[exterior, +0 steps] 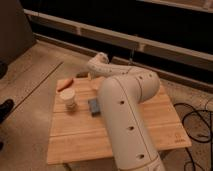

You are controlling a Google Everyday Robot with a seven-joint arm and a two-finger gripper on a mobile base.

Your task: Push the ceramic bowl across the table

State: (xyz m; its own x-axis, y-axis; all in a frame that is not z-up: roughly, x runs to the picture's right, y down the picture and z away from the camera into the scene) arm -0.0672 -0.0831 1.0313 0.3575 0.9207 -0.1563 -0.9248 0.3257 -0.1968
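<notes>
The ceramic bowl point(80, 75) shows only as a dark sliver at the far left edge of the table point(150, 125), mostly hidden behind that edge. My gripper point(89, 75) is at the end of the white arm, right beside the bowl on its right side. The thick white arm point(125, 115) reaches from the bottom of the view over the middle of the table to the far left corner.
A small cream cup point(69, 100) stands at the table's left side. An orange object point(64, 84) lies behind it near the left edge. A blue-grey block point(94, 105) lies next to the arm. Dark cables point(197, 125) lie on the floor at right.
</notes>
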